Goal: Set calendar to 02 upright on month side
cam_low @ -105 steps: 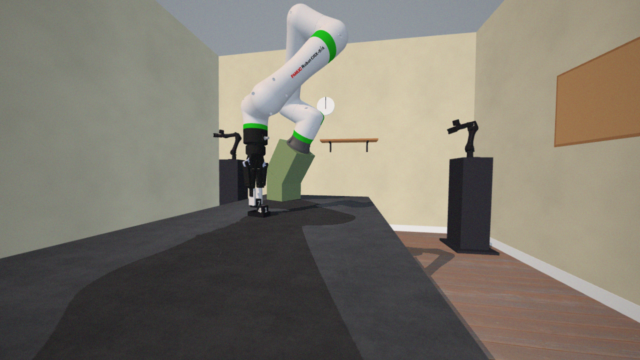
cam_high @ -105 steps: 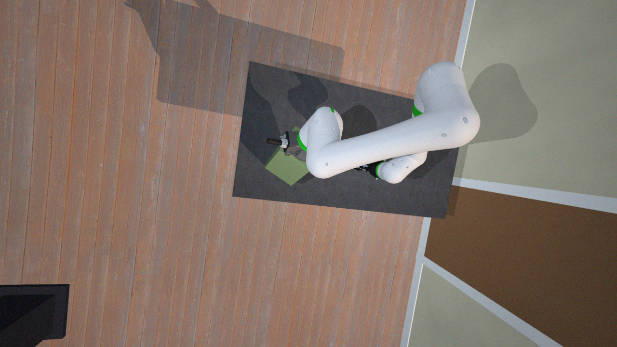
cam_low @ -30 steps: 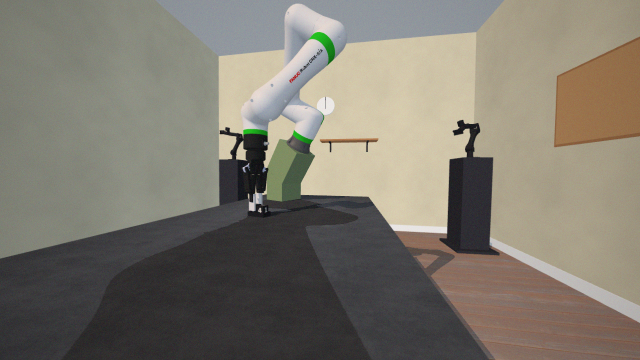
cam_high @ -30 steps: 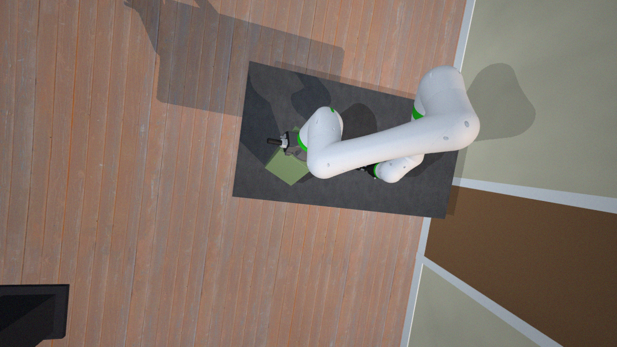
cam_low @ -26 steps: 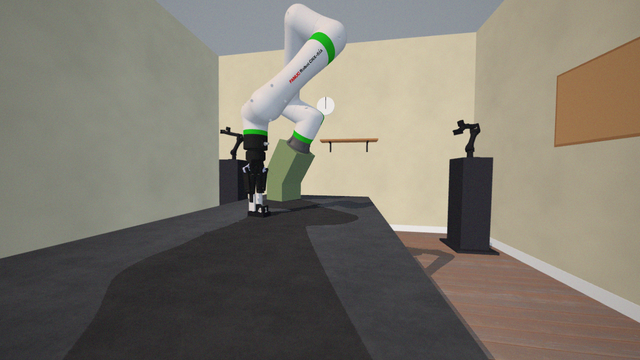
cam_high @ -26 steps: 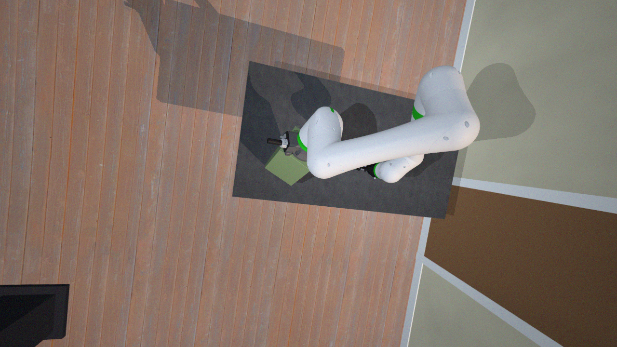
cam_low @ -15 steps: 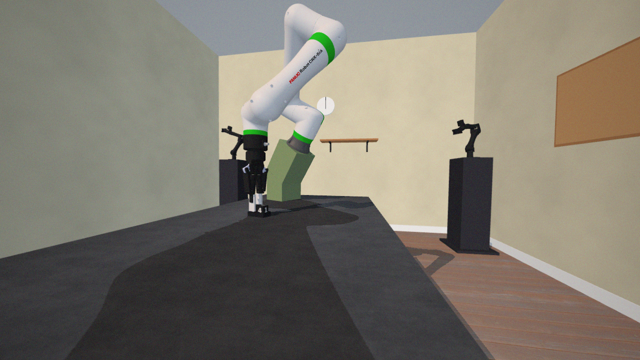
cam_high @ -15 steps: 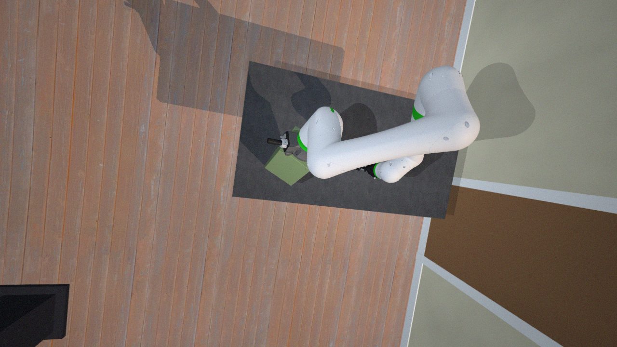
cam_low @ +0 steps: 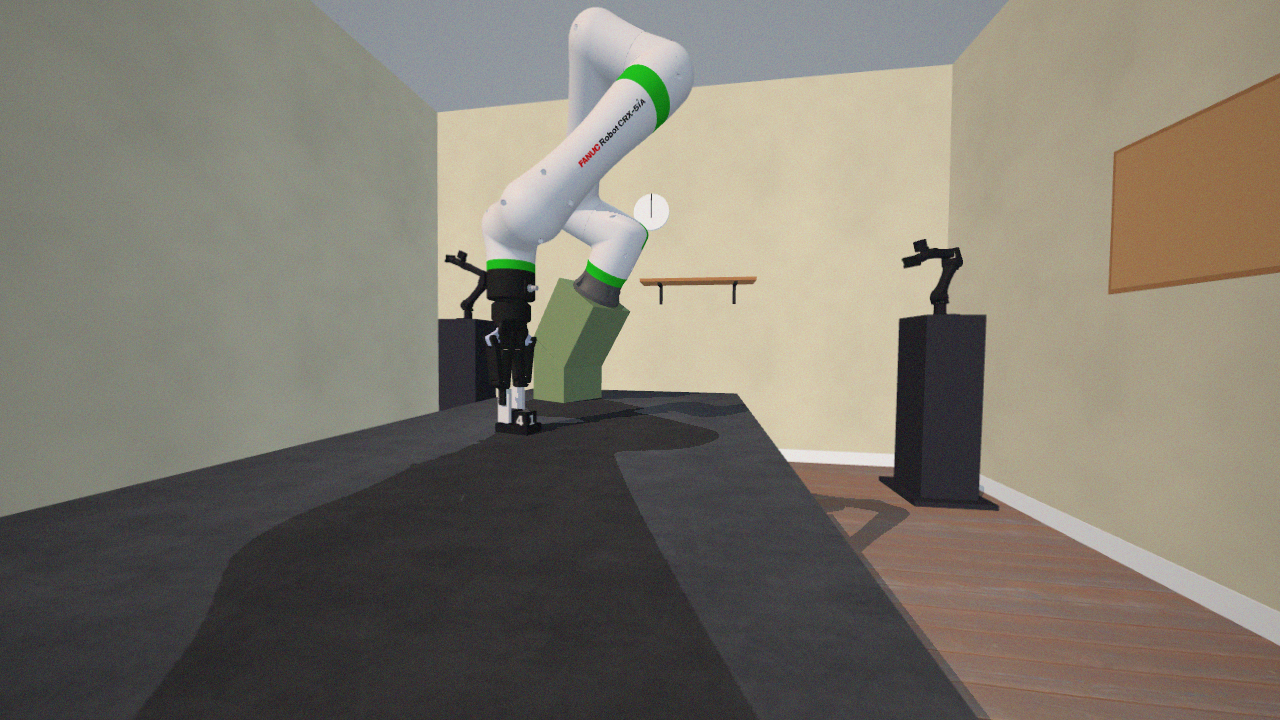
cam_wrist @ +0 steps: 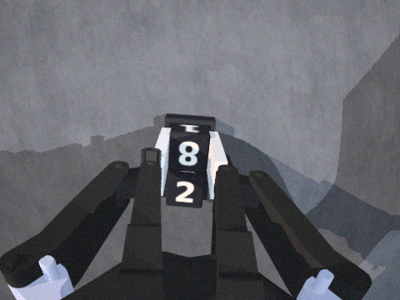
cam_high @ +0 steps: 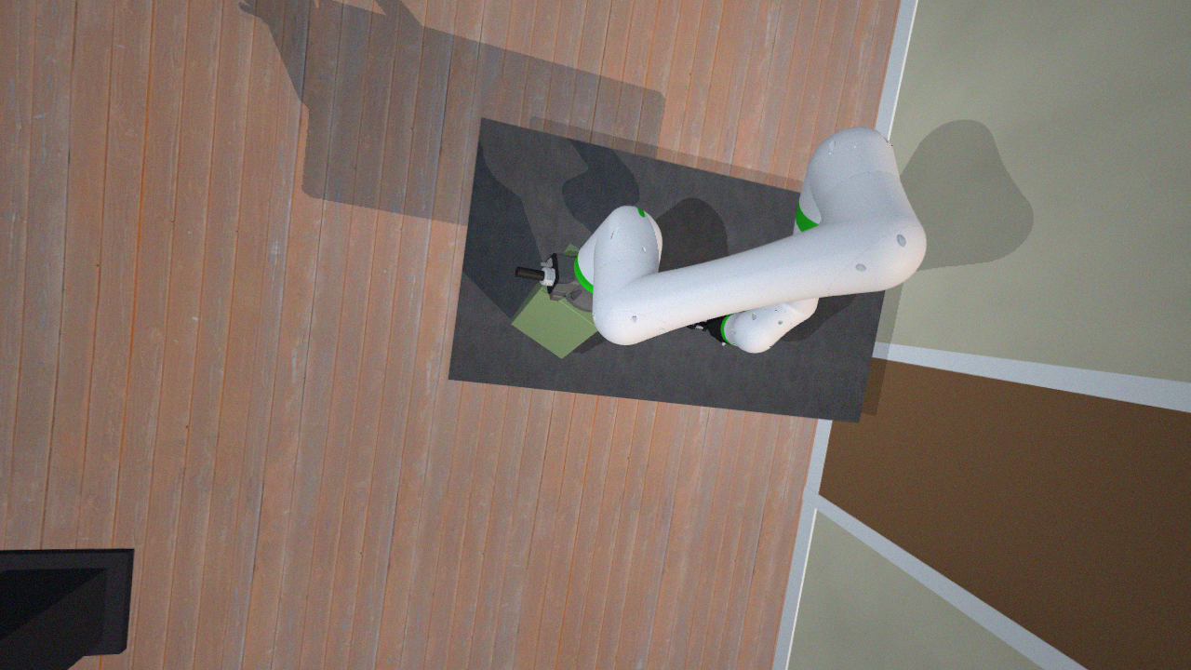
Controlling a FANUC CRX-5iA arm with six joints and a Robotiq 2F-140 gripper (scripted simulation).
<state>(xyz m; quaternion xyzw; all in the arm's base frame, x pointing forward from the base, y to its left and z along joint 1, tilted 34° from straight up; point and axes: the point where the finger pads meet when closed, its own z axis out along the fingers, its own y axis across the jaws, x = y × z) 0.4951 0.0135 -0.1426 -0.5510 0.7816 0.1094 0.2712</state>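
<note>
The dark grey table carries a small black tray, which sits flat on its top, and a green pedestal, standing farther back in the exterior view, well apart from the table's right edge there.
</note>
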